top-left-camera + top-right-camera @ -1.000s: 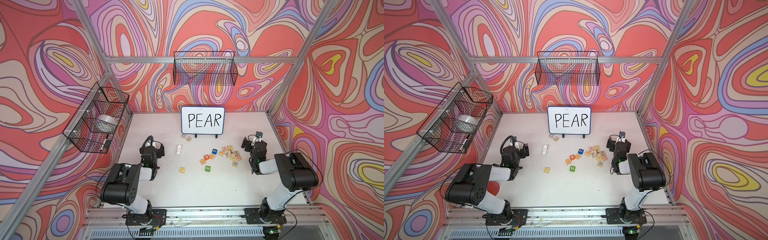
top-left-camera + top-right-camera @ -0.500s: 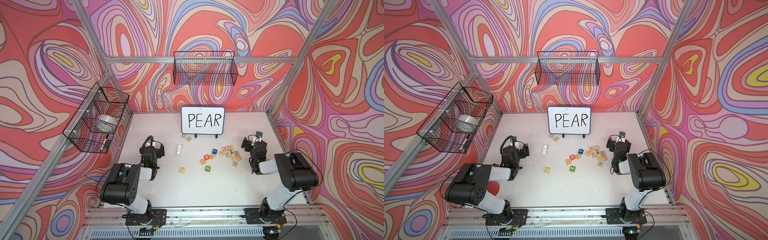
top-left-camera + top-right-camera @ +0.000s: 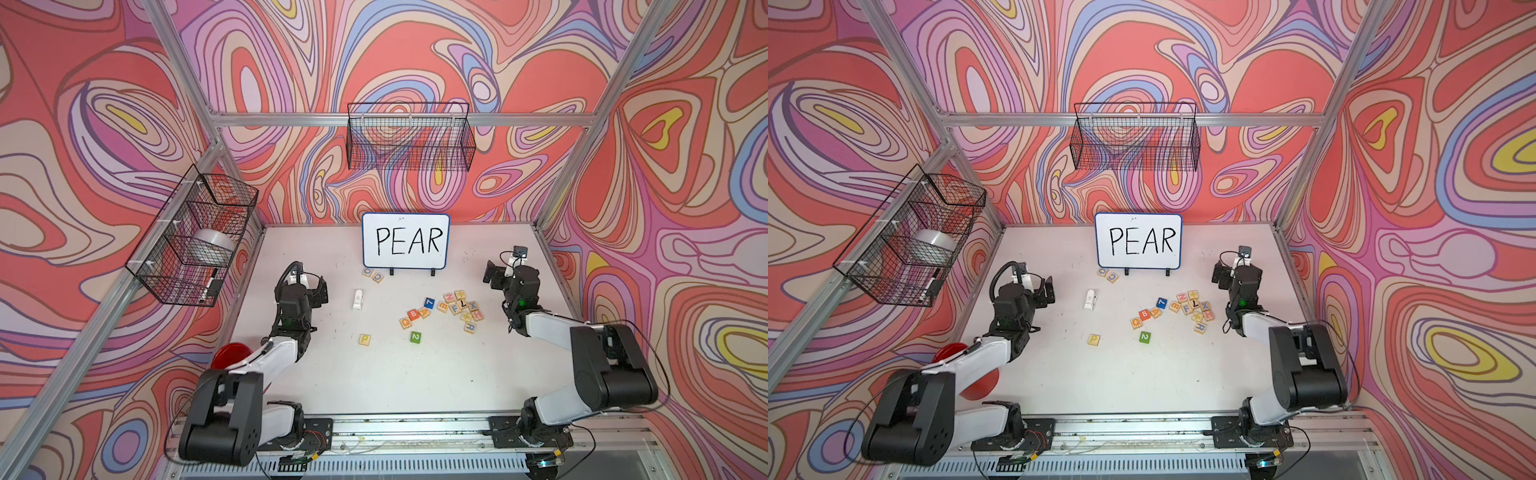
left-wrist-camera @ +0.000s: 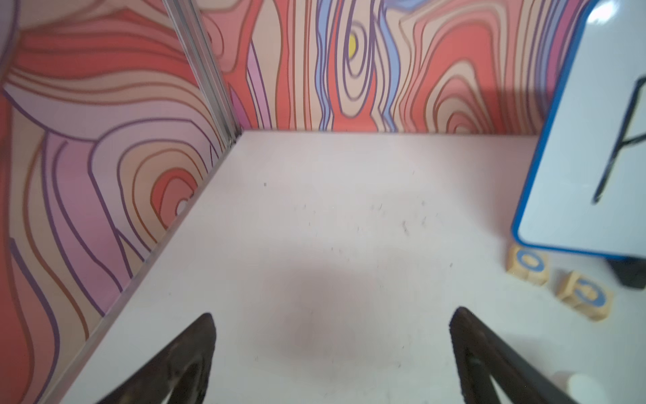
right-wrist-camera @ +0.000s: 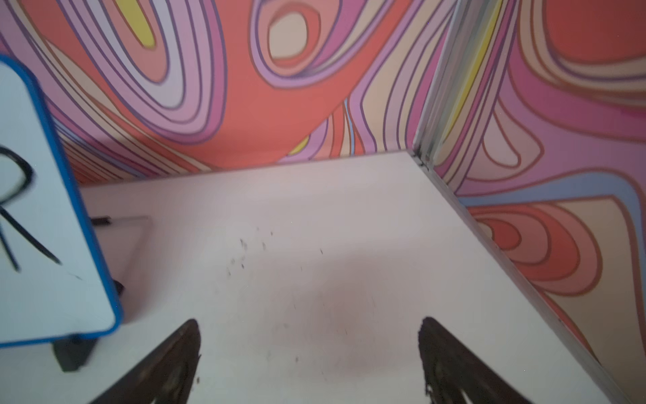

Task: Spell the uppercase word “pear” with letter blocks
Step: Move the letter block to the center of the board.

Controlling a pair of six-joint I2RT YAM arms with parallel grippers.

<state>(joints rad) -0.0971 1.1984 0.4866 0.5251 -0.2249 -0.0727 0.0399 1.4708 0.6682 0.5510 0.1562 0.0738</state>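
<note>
The letter blocks lie on the white table in both top views. The yellow P block (image 3: 365, 339) (image 3: 1094, 340) sits alone toward the front. The orange-red A (image 3: 424, 311), yellow E (image 3: 443, 307) and blue R (image 3: 469, 327) lie in a loose cluster with other blocks right of centre. My left gripper (image 3: 318, 286) (image 4: 332, 314) hovers open at the left, well away from the blocks, over bare table. At the right, beside the cluster, my right gripper (image 3: 492, 276) (image 5: 309, 323) is open too, with nothing between its fingers.
A white board (image 3: 406, 241) reading PEAR stands at the back, with two blue-lettered blocks (image 4: 528, 262) (image 4: 587, 293) before it. A small white object (image 3: 358, 299) lies left of centre. Painted red B (image 3: 413, 314), blue 7 (image 3: 429, 302) and green 2 (image 3: 415, 337) cubes lie nearby. A red dish (image 3: 230, 353) sits under the left arm.
</note>
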